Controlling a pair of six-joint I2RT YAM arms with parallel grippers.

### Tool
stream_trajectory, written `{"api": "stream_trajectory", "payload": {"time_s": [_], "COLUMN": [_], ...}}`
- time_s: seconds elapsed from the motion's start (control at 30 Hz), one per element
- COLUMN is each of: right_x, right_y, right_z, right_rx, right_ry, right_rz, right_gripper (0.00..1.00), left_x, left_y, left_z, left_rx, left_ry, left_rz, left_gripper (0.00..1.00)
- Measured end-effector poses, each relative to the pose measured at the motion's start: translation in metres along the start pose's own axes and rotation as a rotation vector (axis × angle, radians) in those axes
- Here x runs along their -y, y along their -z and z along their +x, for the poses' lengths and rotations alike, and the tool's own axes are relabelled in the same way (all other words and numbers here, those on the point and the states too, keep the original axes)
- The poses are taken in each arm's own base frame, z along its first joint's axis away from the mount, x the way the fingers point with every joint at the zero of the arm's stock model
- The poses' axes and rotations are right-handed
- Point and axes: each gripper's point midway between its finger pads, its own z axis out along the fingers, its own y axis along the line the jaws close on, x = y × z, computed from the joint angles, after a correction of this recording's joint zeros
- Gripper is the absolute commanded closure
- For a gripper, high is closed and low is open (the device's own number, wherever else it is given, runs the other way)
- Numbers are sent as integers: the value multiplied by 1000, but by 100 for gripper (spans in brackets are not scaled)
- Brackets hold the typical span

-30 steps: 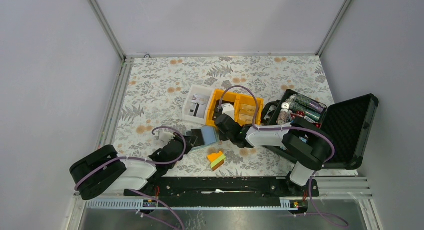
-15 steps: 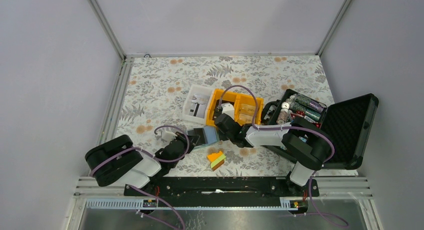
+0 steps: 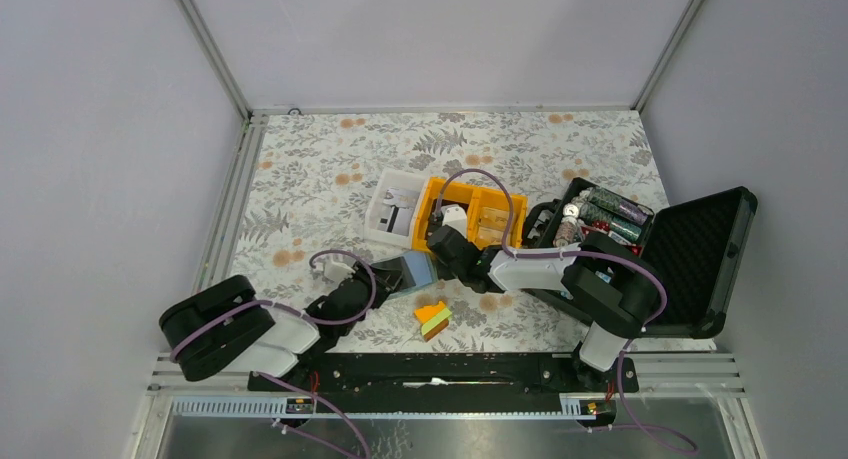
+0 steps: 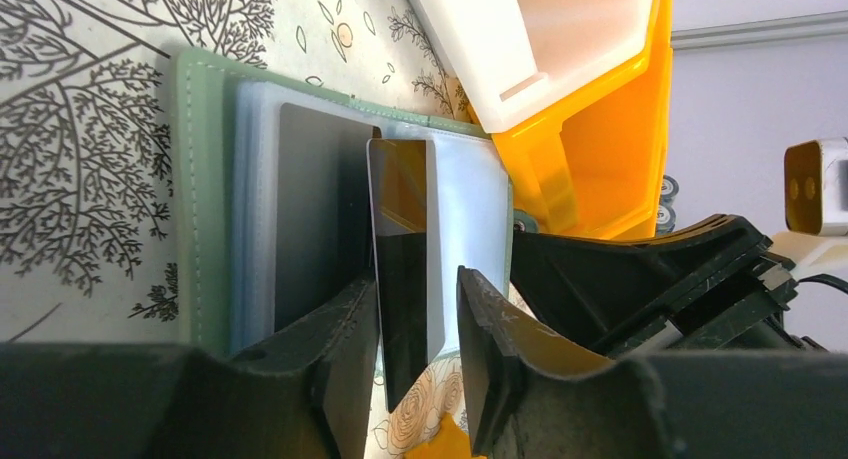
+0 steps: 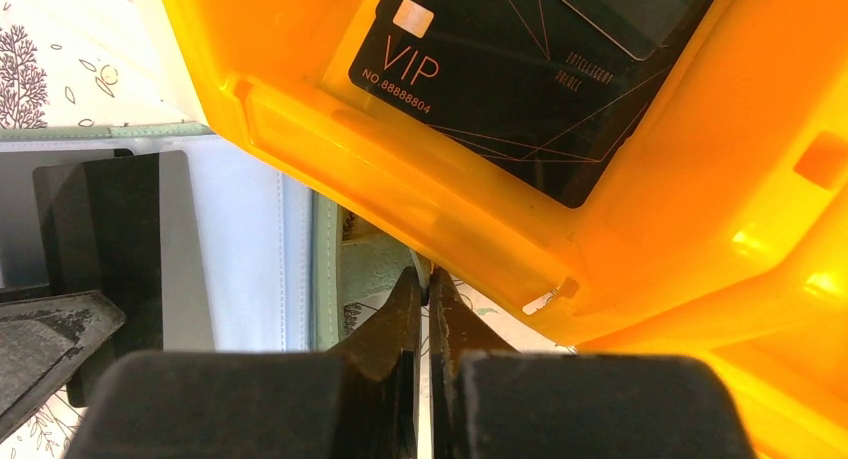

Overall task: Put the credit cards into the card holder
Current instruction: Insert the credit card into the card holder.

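Straddling the black card (image 4: 400,249) with left gripper (image 4: 418,289) jaws parted, card on top of the card holder (image 4: 205,179), lying just near-left of the orange bin (image 4: 590,149). Right gripper (image 5: 422,279) clenched at holder's edge; pinching it or not, cannot tell.

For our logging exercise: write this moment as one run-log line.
left jaws: open around black card | card holder: lying open under card | right jaws: shut at its edge
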Motion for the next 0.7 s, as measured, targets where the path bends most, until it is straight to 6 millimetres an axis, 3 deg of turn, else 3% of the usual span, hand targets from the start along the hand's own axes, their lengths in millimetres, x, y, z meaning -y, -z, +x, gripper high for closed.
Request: {"api": "stream_trajectory", "payload": {"time_s": [0.17,0.7], "right_x": [0,0], "right_y": [0,0], "right_z": [0,0], "right_rx": [0,0], "right_ry": [-1,0], "right_rz": [-1,-1], "right_gripper": [100,100], "left_x": [2,12], "left_y": [3,-13], "left_z": [-2,2], "left_rx": [0,-48], "left_ry": [-17,-189], "left_rz": [-9,-114], "left_gripper": [52,37]}}
